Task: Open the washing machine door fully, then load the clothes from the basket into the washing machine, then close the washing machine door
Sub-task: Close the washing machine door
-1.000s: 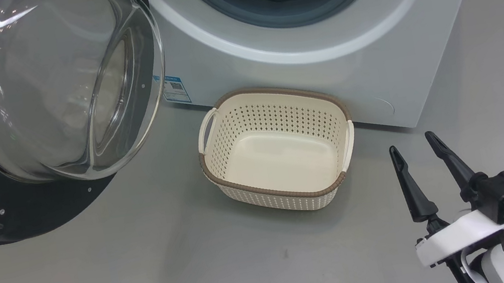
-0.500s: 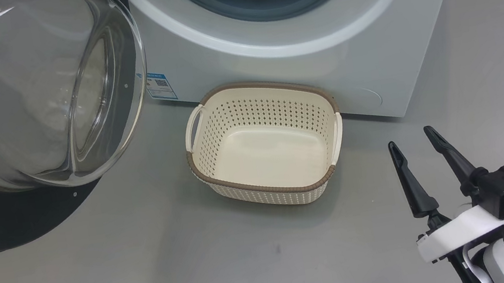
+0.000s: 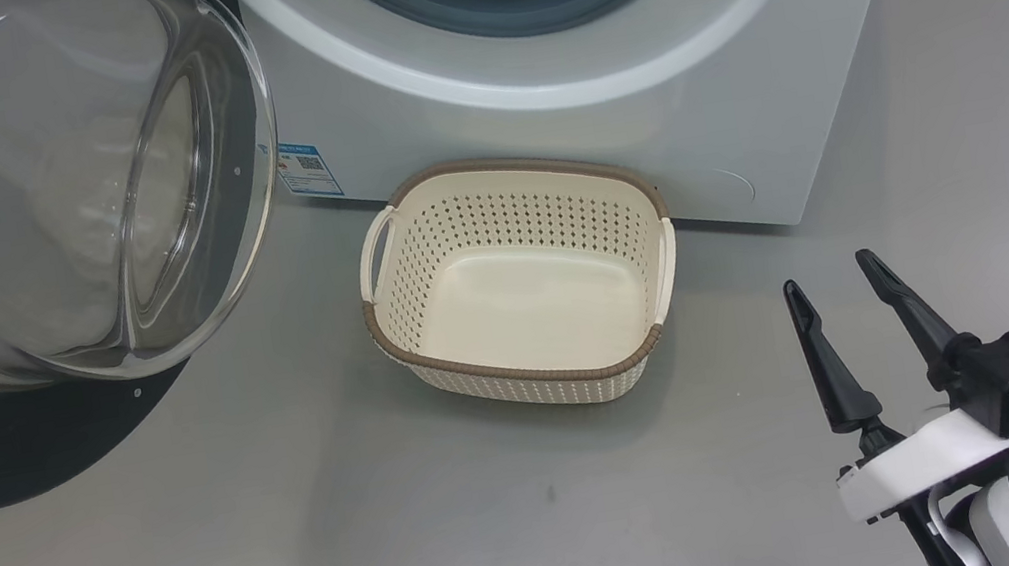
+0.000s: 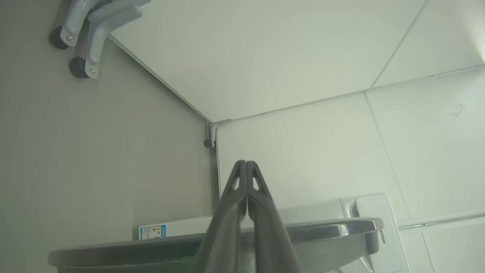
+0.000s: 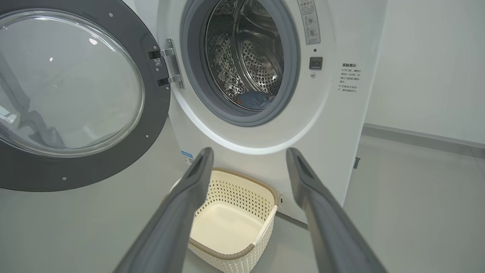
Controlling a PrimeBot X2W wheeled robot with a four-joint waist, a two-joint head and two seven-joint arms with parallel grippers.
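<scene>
Right wrist view gives us the progress best. The washing machine door (image 5: 68, 87) stands swung wide, up and to the left of the right gripper (image 5: 249, 151). The basket (image 5: 227, 254) just below the fingertips is empty, and the clothes (image 5: 254, 99) lie low in the drum (image 5: 246, 49), straight ahead of that hand. We judge opening and loading done, with only the closing left.

The right gripper is spread wide and holds nothing. In the left wrist view the left gripper (image 4: 246, 163) is clenched on nothing, with the door's grey edge just under its fingers; we cannot tell whether they touch.

The basket sits on the floor against the washing machine (image 3: 593, 137), under the opening. We think the door would swing above it.
</scene>
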